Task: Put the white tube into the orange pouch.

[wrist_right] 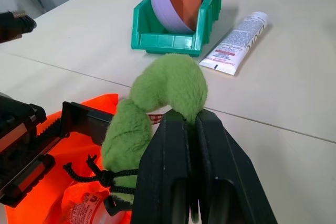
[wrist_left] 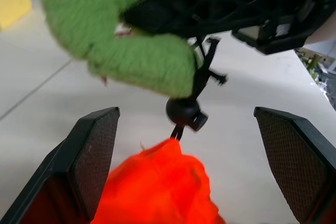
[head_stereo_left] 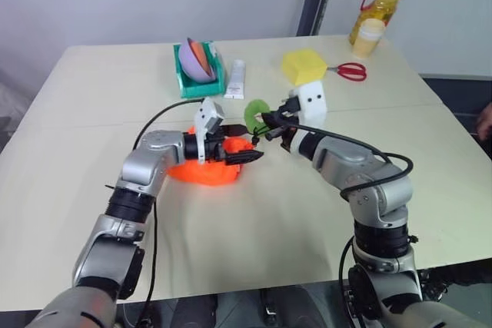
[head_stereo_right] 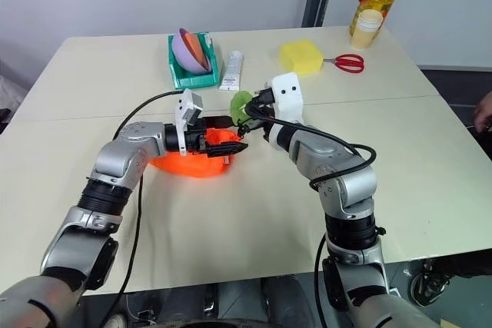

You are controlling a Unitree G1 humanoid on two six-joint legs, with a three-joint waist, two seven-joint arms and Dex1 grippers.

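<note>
The right tool (wrist_right: pixel 191 129) is pinching the lime-green trim (wrist_right: pixel 157 98), lifting the orange pouch (head_stereo_left: pixel 206 168) mouth beside the wide-spread, empty left tool (wrist_left: pixel 194 166); judging by this, the opening is being prepared and closing the left tool on the cord stopper comes next.

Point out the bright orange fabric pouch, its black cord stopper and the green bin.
Bright orange fabric pouch (head_stereo_left: pixel 201 172), left eye view, lower body.
Black cord stopper (wrist_left: pixel 184 112), left wrist view, round bead.
Green plastic bin (wrist_right: pixel 167 41), right wrist view, front wall.

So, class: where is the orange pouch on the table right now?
In the head views the orange pouch lies near the table's middle, toward the robot's left, under the open left hand, with its lime-green trim pinched by the shut right hand.
</note>
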